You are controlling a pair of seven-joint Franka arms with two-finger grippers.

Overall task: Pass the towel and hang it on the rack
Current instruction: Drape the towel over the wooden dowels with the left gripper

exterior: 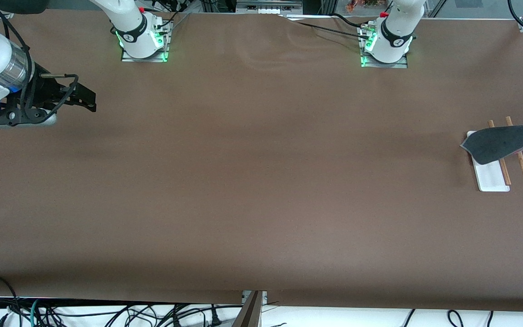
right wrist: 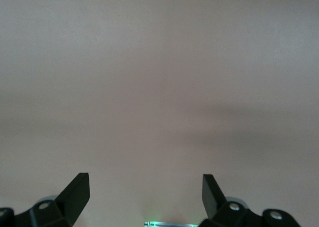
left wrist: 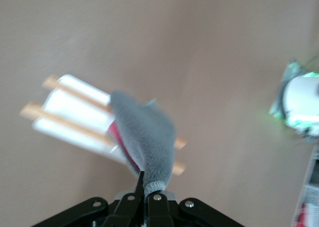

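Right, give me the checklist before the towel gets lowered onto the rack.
1. Left gripper shut on towel: ok.
2. Towel hanging over the rack: ok.
3. Towel draped on the rack's rods already: not yet; it hangs above them.
4. Rack standing on the table toward the left arm's end: ok.
5. Right gripper open, waiting over bare table at the right arm's end: ok.
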